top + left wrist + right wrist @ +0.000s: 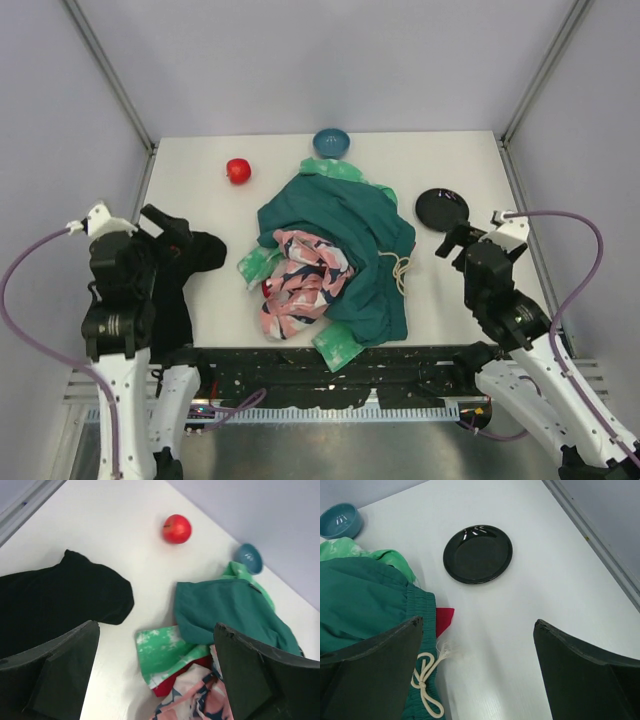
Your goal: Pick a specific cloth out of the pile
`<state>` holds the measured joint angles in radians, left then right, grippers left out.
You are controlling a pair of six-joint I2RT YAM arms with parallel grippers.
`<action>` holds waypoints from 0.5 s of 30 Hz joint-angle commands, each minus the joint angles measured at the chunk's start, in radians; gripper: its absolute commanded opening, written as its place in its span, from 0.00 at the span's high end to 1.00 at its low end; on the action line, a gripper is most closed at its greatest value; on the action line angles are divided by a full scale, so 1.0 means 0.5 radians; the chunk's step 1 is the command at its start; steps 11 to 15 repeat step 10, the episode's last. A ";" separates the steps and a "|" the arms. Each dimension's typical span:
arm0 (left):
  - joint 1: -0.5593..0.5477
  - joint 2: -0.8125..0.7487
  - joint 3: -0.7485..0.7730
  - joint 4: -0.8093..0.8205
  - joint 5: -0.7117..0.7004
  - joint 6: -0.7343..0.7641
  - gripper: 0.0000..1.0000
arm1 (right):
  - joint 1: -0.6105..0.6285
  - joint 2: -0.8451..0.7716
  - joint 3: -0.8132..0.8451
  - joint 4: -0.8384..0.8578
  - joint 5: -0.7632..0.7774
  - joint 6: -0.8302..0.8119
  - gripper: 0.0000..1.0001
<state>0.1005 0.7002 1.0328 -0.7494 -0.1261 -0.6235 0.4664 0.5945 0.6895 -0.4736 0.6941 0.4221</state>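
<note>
**A:** The left claw (pixel 156 645) stands wide, nothing between its fingers. The right claw (pixel 479 625) is just as wide and empty, near the black plate (pixel 477 554) by the right edge.

**B:** And the black cloth (pixel 197 254)?

**A:** It lies by the left edge, partly under the left claw, apart from the pile (pixel 340 240) in the middle.

**B:** So what might spoil it?

**A:** Its tail runs toward the near edge, hidden by the arm. A swing of that arm could drag it into the mint piece (pixel 162 652) or off the worktop. A pinch aimed too far right would likely catch the mint corner instead.
</note>
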 commanded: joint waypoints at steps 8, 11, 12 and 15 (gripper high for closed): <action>0.008 -0.458 -0.114 -0.139 0.243 0.115 0.00 | -0.003 -0.321 -0.133 -0.004 0.146 -0.074 0.05; 0.008 -0.459 -0.108 -0.158 0.243 0.124 0.00 | -0.006 -0.351 -0.149 0.011 0.152 -0.071 0.05; 0.008 -0.459 -0.108 -0.158 0.243 0.124 0.00 | -0.006 -0.351 -0.149 0.011 0.152 -0.071 0.05; 0.008 -0.459 -0.108 -0.158 0.243 0.124 0.00 | -0.006 -0.351 -0.149 0.011 0.152 -0.071 0.05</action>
